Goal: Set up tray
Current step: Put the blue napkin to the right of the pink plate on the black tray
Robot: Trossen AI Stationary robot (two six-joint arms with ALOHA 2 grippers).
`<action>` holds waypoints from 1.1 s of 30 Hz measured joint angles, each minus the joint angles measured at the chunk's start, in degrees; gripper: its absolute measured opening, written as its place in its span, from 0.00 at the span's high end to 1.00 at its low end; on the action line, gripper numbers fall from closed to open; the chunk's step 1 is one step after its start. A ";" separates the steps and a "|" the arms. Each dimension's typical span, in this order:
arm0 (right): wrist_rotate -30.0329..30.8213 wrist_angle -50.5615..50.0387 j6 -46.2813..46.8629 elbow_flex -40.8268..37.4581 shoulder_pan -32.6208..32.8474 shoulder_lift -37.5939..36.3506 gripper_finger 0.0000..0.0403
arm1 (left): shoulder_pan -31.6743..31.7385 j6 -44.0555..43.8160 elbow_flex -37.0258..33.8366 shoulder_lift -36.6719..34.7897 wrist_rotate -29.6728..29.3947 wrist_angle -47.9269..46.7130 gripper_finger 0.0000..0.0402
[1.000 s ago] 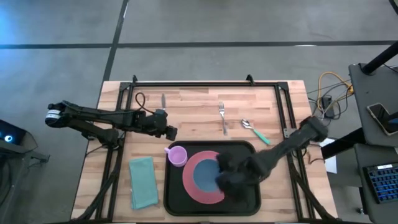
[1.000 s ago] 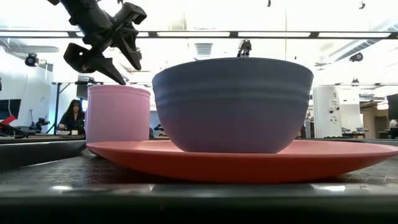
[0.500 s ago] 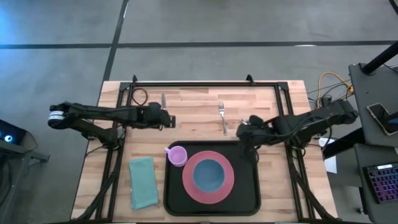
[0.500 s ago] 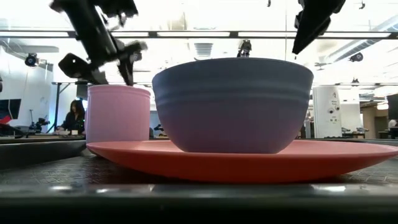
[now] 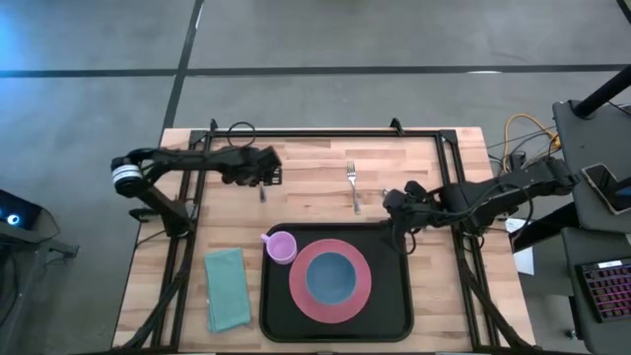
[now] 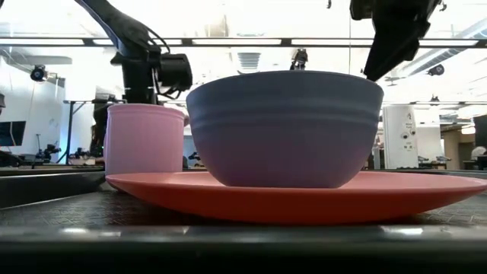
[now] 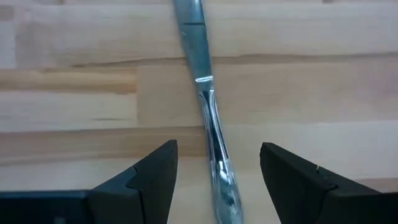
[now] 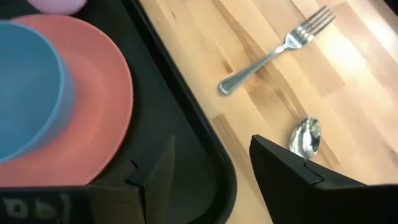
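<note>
The black tray (image 5: 389,296) lies at the table's near middle. On it rest a pink plate (image 5: 355,296) with a blue bowl (image 5: 328,277) and a pink cup (image 5: 281,247). A knife (image 7: 207,115) lies flat on the wood, far left of the tray. My left gripper (image 5: 264,179) is open above it, with one finger on each side of the knife's handle (image 7: 221,180) and clear of it. My right gripper (image 5: 392,209) is open over the tray's far right corner (image 8: 211,168). A spoon's bowl (image 8: 306,138) lies just beyond that corner.
A fork (image 5: 353,185) lies on the wood beyond the tray, between the two grippers. A folded teal napkin (image 5: 227,288) lies left of the tray. A black frame (image 5: 325,131) runs along the table's far and side edges. Cables and equipment (image 5: 518,148) sit off the right edge.
My left gripper has moved from beside the pink cup toward the far edge and now stands over the knife. My right gripper has pulled off the plate and bowl, toward the tray's far right corner, and the bowl has stayed on the plate.
</note>
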 joint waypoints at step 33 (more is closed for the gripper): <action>-0.41 6.19 -4.34 -1.62 -1.83 0.23 0.51 | -39.31 -29.57 -13.56 -18.53 20.35 -15.84 0.50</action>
